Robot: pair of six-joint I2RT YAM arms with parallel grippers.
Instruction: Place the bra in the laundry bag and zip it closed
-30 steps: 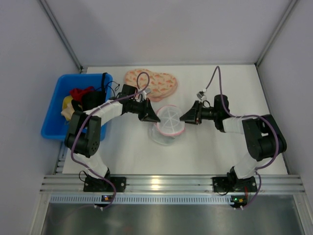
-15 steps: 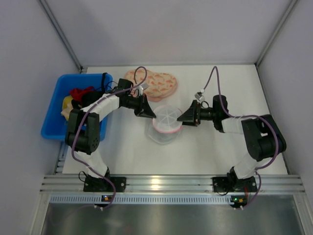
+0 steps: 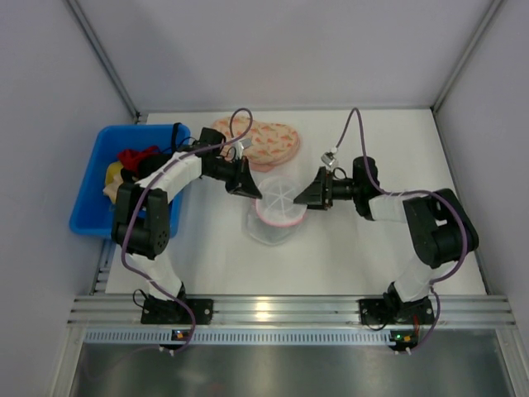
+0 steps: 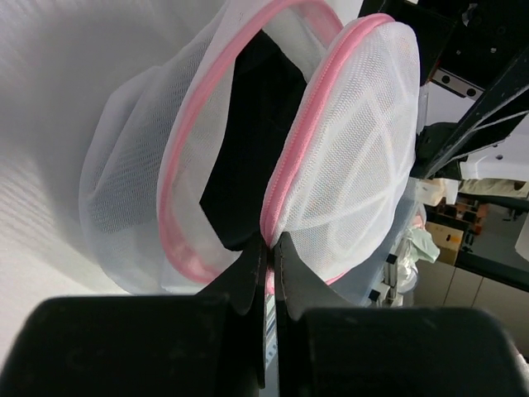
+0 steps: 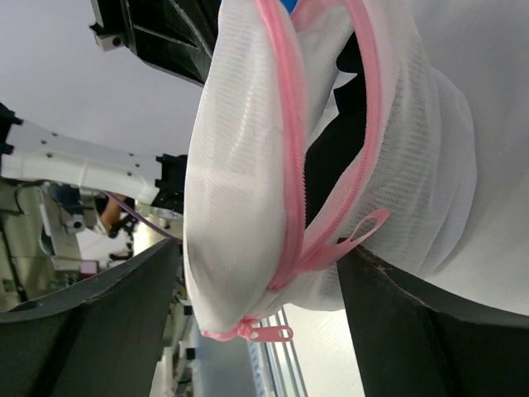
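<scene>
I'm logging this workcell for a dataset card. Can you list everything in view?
laundry bag: one, white mesh with pink zip, middle of the table, zip open
bra: one, black, inside the bag
heart-shaped cloth: one, peach patterned, far side of the table
bin: one, blue, left edge
clothes: several, red, black and yellowish, in the bin
table: one, white
left gripper: shut on the bag's zip rim
right gripper: open, bag between its fingers

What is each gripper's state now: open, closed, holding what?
Left gripper: fingers closed on the pink zip rim of the laundry bag.
Right gripper: fingers open, the bag between them.
</scene>
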